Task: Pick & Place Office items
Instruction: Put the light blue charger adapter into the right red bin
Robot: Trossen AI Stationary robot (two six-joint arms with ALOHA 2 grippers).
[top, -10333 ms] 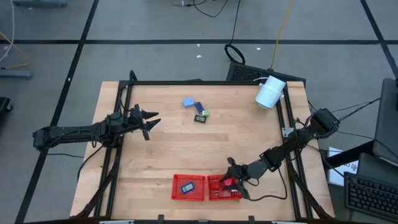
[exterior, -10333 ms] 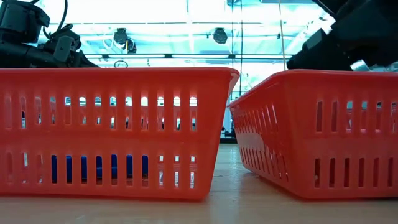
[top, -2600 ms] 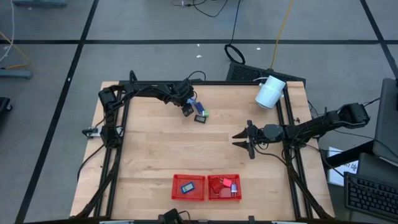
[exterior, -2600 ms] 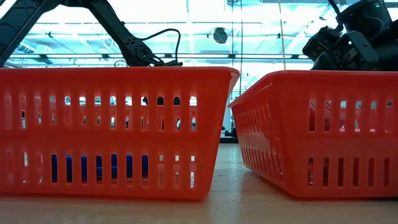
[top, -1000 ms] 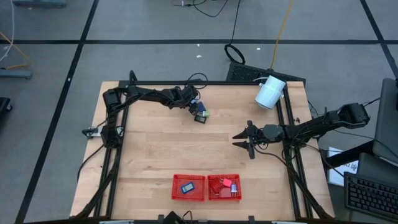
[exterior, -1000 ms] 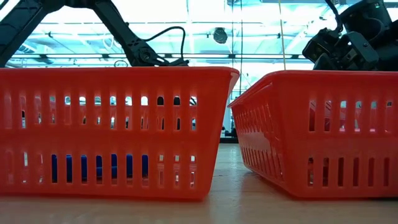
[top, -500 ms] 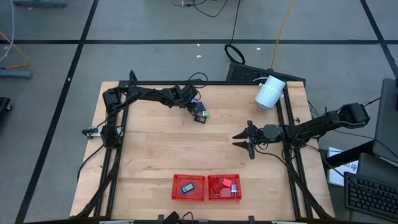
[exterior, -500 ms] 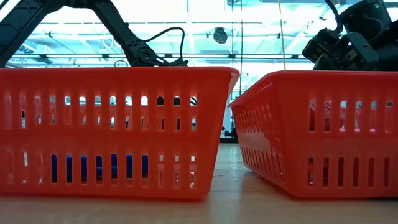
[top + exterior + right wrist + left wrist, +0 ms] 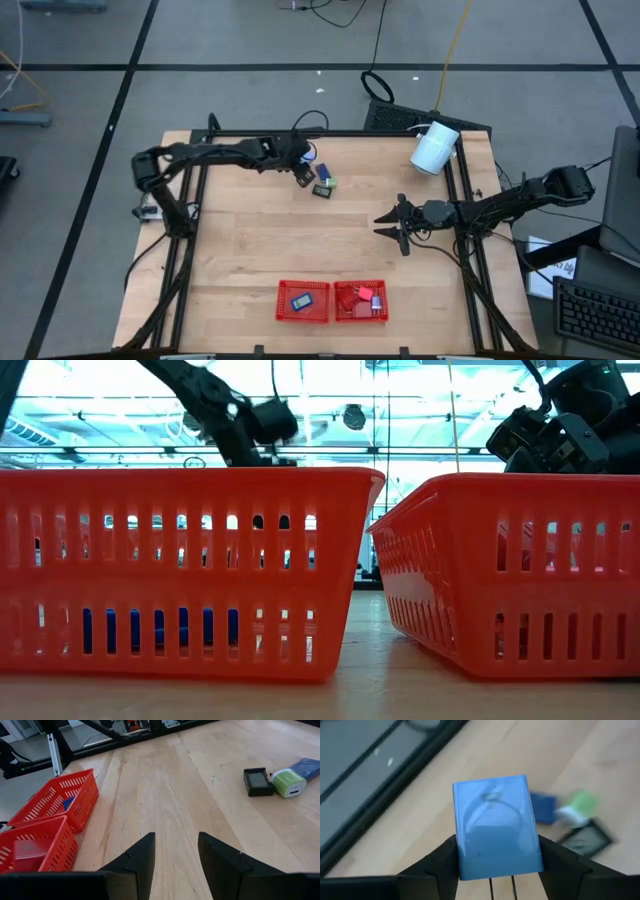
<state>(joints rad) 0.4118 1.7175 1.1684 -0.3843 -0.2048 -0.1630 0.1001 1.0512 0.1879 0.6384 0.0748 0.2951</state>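
A light blue block (image 9: 492, 825) hangs above the wood, with my left gripper (image 9: 302, 173) shut on it near the table's far edge. Just right of it, a dark blue piece (image 9: 320, 171), a green piece (image 9: 331, 183) and a black piece (image 9: 322, 190) lie flat on the table. Over the table's right middle my right gripper (image 9: 175, 852) hovers open with nothing between its fingers. At the near edge stand two red mesh trays: the left tray (image 9: 284, 301) holds a blue piece (image 9: 302, 300), the right tray (image 9: 384, 300) red pieces. My left gripper pinches the light blue block by two opposite sides (image 9: 461, 857), at the end nearest the wrist, between its two fingers (image 9: 440, 862). The fingers slant down from the table's left. The block is lifted clear of the table, its broad face turned up.
A large white cylinder (image 9: 435, 148) lies at the far right corner. Black frame rails (image 9: 190, 250) run along the table's left and right sides. Bare wood (image 9: 300, 240) stretches between the far pieces and the trays.
My left gripper has risen from the table with the light blue block, which now hangs clear of the wood. The arm's elbow has swung out toward the table's left. The other pieces lie where they were.
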